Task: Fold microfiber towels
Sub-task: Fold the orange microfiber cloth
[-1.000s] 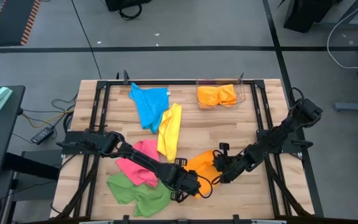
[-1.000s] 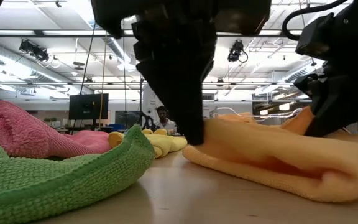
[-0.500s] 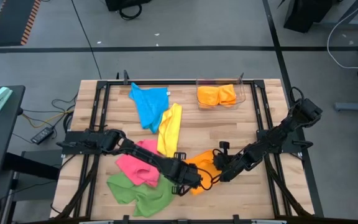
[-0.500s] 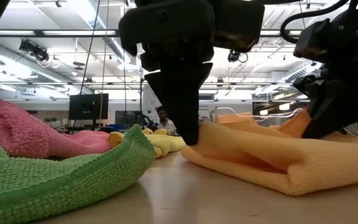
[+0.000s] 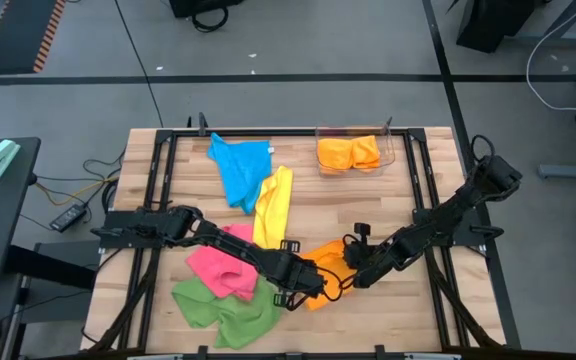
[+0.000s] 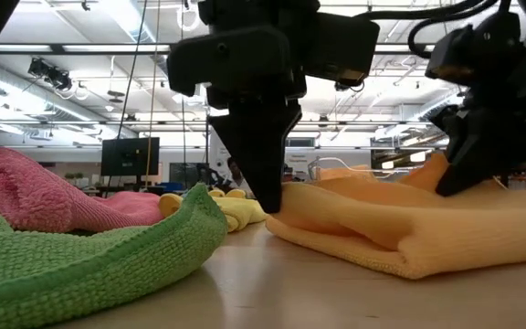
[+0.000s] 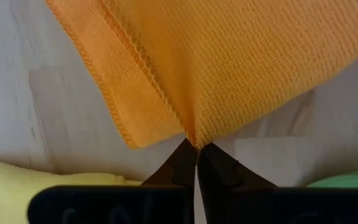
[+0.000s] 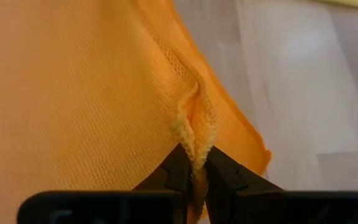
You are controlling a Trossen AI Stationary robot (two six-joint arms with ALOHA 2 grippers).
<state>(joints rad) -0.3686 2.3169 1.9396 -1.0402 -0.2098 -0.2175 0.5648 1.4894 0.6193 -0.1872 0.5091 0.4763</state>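
An orange microfiber towel [image 5: 326, 266] lies partly folded on the table near its front, and both grippers are shut on it. My left gripper [image 5: 301, 286] stands at its near left end and points steeply down. My right gripper [image 5: 354, 272] is at its right side, slanting down. The other towels lie loose on the table: pink [image 5: 220, 266], green [image 5: 220, 310], yellow [image 5: 273, 208] and blue [image 5: 240, 168]. The yellow towel's far end overlaps the blue one. My left gripper pinches a folded corner [image 7: 192, 132] of the orange towel between its two fingertips, more than one layer, coming from above. That end rests on the table [image 6: 286, 219]. My right gripper pinches the towel's hemmed edge [image 8: 194, 138], bunched between its fingers, slanting down from the table's right. The cloth there is raised a little [image 6: 441, 169], and the rest lies on the table.
A clear bin [image 5: 393, 150] at the far right holds folded orange cloths [image 5: 348, 152]. The green towel [image 6: 80, 260] and the pink towel [image 6: 35, 196] lie close on the left of the orange one. Bare wood [image 5: 408, 310] shows at the near right.
My left gripper, still shut on the orange towel, has moved a little toward the table's far edge. The towel's near fold has been drawn along with it, away from the near edge.
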